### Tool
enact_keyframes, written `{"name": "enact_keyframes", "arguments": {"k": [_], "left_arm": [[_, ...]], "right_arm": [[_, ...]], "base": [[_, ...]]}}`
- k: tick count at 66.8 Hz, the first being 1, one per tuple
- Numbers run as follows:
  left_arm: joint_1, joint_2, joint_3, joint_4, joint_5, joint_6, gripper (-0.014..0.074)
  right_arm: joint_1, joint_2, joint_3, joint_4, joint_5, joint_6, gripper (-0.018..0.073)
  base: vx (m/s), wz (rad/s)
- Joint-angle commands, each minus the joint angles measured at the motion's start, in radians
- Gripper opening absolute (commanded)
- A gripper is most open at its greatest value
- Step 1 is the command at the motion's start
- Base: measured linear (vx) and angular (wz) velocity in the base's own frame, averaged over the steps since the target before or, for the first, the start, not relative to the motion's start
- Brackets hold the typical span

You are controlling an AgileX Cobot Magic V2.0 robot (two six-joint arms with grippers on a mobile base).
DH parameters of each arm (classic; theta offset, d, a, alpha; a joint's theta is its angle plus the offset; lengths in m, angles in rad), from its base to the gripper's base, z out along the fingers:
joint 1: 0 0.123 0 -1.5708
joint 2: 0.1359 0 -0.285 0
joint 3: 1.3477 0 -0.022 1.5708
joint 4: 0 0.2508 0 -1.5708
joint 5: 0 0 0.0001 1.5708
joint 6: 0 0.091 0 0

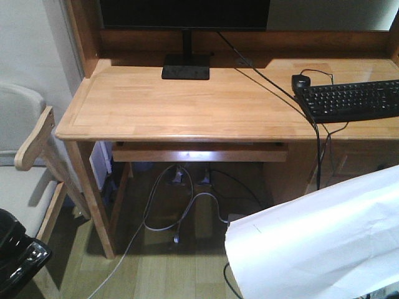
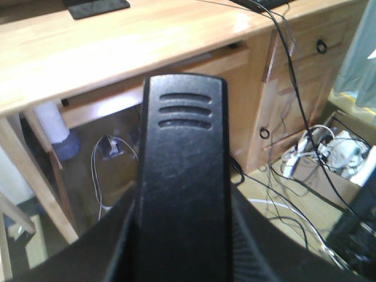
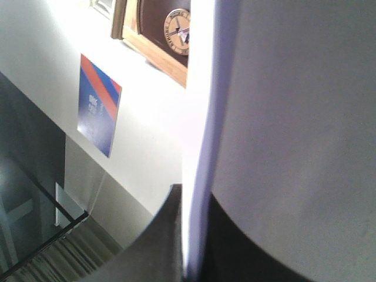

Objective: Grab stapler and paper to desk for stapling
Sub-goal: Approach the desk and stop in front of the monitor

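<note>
Pinching the stapler [image 2: 182, 153] between the pressed-in fingers of the left claw [image 2: 183, 241], its grooved black face toward the wrist camera, up in the air and short of the desk [image 1: 187, 106]. Gripping the paper [image 1: 318, 240] by one edge in the right claw [image 3: 197, 258], closed tight on it, holding the white, slightly creased sheet low at the right, off the desk and in front of it. Farther on, loose cables [image 1: 181, 212] on the floor under the desk. On the light wood top, a black keyboard [image 1: 355, 99] at the right, a mouse [image 1: 302, 81] just beside its far left corner, and a monitor foot [image 1: 186, 66] at the back.
</note>
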State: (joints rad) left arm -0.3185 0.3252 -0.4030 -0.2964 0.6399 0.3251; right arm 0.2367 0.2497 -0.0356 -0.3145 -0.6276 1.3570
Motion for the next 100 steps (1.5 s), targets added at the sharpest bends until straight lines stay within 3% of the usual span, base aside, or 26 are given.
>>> {"name": "enact_keyframes", "arguments": {"k": [1,100], "left_arm": [[-0.003,0.006,-0.035,-0.023,-0.1,-0.002,-0.0007],[-0.003,0.006,-0.035,-0.023,-0.1,-0.002,-0.0007]], "right_arm": [[0.001,0.008,-0.025,0.001,-0.066,-0.011,-0.0002],[0.001,0.008,-0.025,0.001,-0.064,-0.011,-0.0002]], "base": [[0.3,-0.04],[0.2,-0.02]]}}
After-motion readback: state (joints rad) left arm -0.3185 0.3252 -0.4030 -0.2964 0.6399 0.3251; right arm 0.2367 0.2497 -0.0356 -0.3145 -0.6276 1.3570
